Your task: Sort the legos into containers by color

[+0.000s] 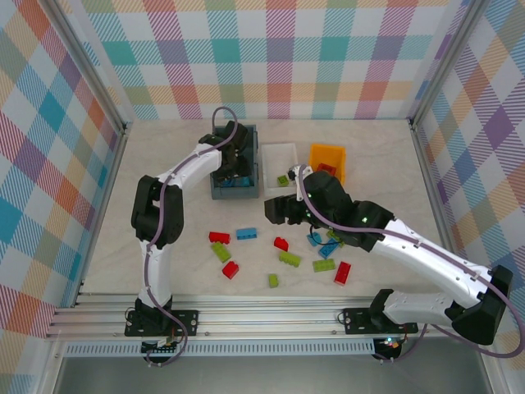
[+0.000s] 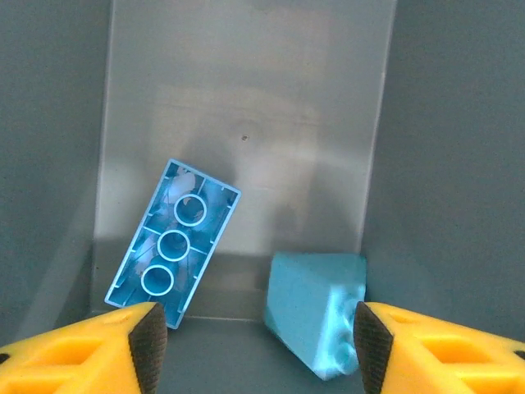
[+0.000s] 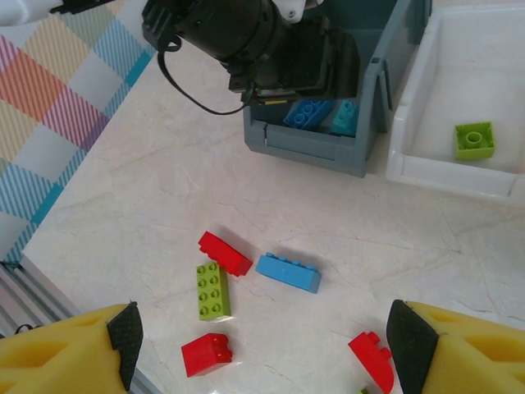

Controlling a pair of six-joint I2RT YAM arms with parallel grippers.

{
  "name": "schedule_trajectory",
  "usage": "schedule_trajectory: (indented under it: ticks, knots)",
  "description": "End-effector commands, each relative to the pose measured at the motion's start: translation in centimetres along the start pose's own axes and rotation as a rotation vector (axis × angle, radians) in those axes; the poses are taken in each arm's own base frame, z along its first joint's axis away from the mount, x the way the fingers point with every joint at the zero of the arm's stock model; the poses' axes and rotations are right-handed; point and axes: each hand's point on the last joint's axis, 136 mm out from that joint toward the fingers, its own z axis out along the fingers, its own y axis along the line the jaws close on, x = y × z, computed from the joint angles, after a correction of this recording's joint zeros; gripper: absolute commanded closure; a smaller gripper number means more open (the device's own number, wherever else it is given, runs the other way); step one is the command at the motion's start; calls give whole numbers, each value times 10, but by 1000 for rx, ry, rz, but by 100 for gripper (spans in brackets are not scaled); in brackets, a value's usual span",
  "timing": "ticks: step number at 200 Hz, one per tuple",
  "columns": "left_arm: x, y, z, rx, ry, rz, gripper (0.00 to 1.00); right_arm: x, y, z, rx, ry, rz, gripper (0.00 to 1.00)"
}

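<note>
1. Two blue bricks lie on the floor of the grey bin (image 2: 246, 123). The long brick (image 2: 174, 242) is turned upside down, and the short brick (image 2: 316, 316) is tilted, close by one pad.
2. The left fingers (image 2: 90, 353) hang over them inside the bin. They are spread apart and grasp nothing.
3. Another blue brick (image 3: 287, 272) lies on the desk (image 3: 164, 180), just beside a red brick (image 3: 224, 253).
4. The right fingers (image 3: 74, 349) hover above the desk, wide apart and empty. This blue brick lies ahead of them, about midway between the two, with its long axis nearly along the line from finger to finger.
5. The right arm seems the nearer one for this brick. A turn of the wrist would probably let the fingers close across the narrow side.
6. The white bin (image 3: 426, 168) holds one green brick (image 3: 475, 139). The orange bin (image 1: 328, 153) stands beside the white one.
</note>
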Motion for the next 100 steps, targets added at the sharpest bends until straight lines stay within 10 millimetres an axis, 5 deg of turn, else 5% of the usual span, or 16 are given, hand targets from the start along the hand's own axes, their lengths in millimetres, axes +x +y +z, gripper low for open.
schedule_trajectory:
  ticks: [1,55,76,100]
  knots:
    - [-12,-2,-34,41,-53,-13,36,11,-19,0,101,25,28,20]
    - [-8,-19,-106,151,-169,-24,38,75,-146,-9,559,253,299,27]
    - [19,-46,-138,260,-214,4,37,91,-191,3,634,364,379,27]
    - [74,-81,-166,388,-249,70,35,104,-223,26,656,437,437,25]
